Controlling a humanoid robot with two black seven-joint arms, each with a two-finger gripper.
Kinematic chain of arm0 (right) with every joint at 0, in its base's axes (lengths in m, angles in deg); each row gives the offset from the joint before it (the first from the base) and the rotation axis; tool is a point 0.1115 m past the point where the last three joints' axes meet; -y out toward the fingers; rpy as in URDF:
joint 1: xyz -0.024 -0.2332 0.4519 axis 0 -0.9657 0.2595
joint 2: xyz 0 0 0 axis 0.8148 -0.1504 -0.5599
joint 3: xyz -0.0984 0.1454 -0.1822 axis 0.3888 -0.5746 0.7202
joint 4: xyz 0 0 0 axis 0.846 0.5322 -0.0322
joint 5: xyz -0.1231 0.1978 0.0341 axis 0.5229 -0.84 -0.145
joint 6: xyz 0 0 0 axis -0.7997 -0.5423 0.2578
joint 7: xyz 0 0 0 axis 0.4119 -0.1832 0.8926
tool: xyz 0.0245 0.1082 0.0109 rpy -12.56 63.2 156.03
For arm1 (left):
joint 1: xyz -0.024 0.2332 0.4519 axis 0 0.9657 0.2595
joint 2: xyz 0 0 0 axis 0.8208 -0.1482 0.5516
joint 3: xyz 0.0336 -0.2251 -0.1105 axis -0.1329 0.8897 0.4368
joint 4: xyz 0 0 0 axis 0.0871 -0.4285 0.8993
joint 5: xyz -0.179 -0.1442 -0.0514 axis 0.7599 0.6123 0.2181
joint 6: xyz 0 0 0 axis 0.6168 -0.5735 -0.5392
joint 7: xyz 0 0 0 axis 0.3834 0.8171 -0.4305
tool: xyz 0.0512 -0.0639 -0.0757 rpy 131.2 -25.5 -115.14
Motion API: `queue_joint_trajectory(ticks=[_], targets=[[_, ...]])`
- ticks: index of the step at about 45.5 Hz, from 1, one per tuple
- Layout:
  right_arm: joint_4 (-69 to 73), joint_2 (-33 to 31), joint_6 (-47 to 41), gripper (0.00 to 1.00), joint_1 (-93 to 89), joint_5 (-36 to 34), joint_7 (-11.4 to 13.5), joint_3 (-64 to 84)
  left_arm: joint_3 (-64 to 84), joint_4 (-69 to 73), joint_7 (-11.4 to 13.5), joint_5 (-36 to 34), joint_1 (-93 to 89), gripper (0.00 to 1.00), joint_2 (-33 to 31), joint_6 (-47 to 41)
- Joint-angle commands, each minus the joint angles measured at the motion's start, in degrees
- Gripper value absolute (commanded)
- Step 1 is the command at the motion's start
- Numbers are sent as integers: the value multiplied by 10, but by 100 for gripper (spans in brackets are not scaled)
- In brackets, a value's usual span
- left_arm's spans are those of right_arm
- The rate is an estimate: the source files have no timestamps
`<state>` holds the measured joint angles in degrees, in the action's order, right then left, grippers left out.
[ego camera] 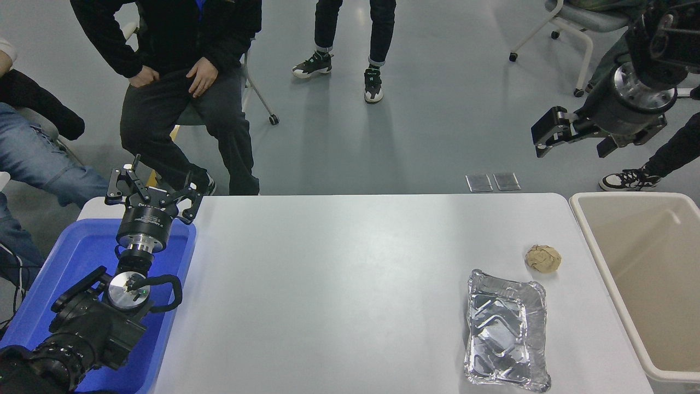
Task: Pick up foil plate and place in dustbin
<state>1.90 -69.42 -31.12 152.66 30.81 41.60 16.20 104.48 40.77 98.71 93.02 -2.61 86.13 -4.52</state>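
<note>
The foil plate [507, 330], a shiny silver tray with a crinkled rim, lies flat on the white table [339, 284] near its front right corner. The beige dustbin [601, 257] stands just right of the table. My right gripper [574, 143] hangs high at the upper right, beyond the table's far edge and above the bin's far end, its fingers spread open and empty, well away from the plate. My left gripper [150, 186] is parked at the lower left over a blue tub, fingers open with nothing in them.
A crumpled tan paper ball [543, 258] sits just beyond the plate, near the bin. The blue tub [169, 284] stands at the table's left edge. People sit and stand at the far side, and an office chair [569, 27] is at the upper right.
</note>
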Motion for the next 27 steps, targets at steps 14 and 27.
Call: queue_joint_trajectory(ticks=[14, 27], targets=[[0, 0, 0, 100, -2, 0, 0, 1, -1, 0, 0, -1, 0, 99, 0, 0], [0, 0, 0, 100, 1, 0, 0, 0, -1, 0, 0, -1, 0, 99, 0, 0]])
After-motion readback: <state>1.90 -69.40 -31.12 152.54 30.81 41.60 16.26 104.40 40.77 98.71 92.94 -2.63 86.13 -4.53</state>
